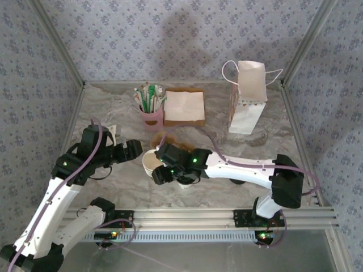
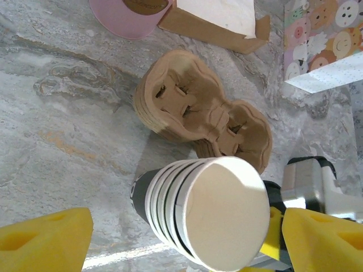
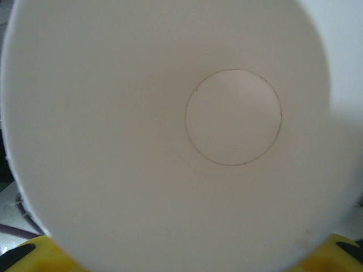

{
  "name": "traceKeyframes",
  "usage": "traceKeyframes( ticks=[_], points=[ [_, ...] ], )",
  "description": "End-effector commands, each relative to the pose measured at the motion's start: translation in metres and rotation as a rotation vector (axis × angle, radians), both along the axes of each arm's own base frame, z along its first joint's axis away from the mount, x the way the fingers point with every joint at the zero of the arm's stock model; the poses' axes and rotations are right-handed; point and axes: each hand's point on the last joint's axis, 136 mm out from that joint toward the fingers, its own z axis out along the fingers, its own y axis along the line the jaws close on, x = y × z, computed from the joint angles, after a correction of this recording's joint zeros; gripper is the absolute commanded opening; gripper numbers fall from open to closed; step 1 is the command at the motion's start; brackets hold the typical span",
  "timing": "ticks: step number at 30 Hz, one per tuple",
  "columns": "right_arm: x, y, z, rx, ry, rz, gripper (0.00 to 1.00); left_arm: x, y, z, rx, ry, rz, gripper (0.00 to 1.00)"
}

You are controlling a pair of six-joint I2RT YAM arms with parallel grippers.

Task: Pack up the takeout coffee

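Our left gripper (image 1: 138, 151) stands open, its yellow pads (image 2: 45, 238) spread wide on either side of the stack of paper cups (image 2: 210, 215). The right gripper (image 1: 161, 164) looks into the top cup's mouth. Whether it grips, we cannot tell. Just beyond lies the cardboard cup carrier (image 2: 204, 119), and farther off are the pink cup (image 1: 150, 118), napkin box (image 1: 184, 107) and paper bag (image 1: 248, 105). Where the takeout coffee sits, we cannot tell.

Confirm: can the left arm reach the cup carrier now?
Probably not straight on: the cup stack is between the open-jawed left gripper and the cup carrier, with the right gripper beside it.
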Motion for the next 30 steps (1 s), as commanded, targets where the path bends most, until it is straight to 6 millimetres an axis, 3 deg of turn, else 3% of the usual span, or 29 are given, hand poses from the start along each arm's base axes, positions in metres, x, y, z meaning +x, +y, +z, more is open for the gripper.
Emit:
traceKeyframes(
  ticks=[1, 8, 19, 21, 30],
  points=[
    [0.014, 0.012, 0.007, 0.020, -0.094, -0.019, 0.53, -0.001, -0.003, 0.006, -0.024, -0.026, -0.028, 0.87],
    [0.027, 0.025, 0.000, 0.044, -0.185, 0.001, 0.54, -0.001, -0.001, 0.008, -0.025, -0.031, -0.022, 0.87],
    [0.048, 0.046, -0.015, 0.065, -0.267, 0.013, 0.56, -0.003, 0.005, 0.027, -0.025, -0.076, -0.008, 0.87],
    [0.047, 0.041, -0.031, 0.050, -0.257, 0.013, 0.56, -0.003, 0.007, 0.028, -0.014, -0.077, -0.002, 0.87],
    [0.068, 0.061, -0.049, 0.084, -0.303, -0.002, 0.56, -0.002, 0.008, 0.040, -0.024, -0.102, 0.008, 0.86]
  ],
)
